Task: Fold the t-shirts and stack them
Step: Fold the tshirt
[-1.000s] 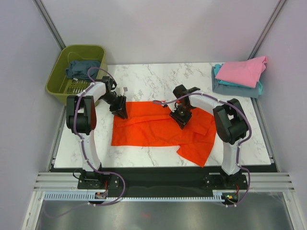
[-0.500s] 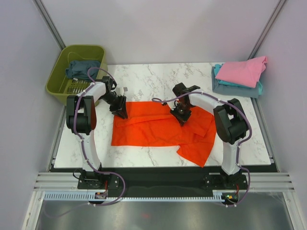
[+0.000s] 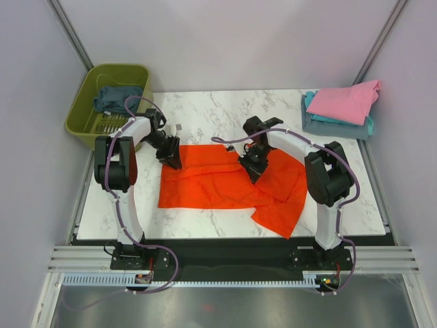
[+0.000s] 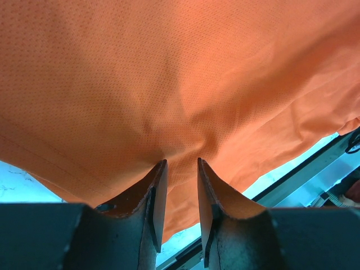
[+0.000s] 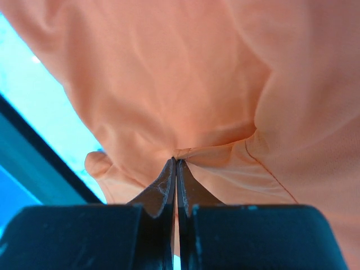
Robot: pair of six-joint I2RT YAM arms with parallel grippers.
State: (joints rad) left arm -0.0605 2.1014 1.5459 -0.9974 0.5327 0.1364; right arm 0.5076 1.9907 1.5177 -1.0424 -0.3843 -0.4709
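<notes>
The bright orange-red t-shirt lies spread on the marble table, its right part hanging toward the front edge. My left gripper is at the shirt's far left corner. In the left wrist view its jaws stand a narrow gap apart, with puckered cloth drawn in at the tips. My right gripper is over the shirt's middle right. In the right wrist view it is shut on a fold of the cloth.
The pink t-shirt lies folded on the light teal one at the far right corner. The dark slate-blue t-shirt is in the olive-green basket at the far left.
My right gripper has moved up and a little left, lifting its pinch of orange-red cloth. The left gripper has not moved.
</notes>
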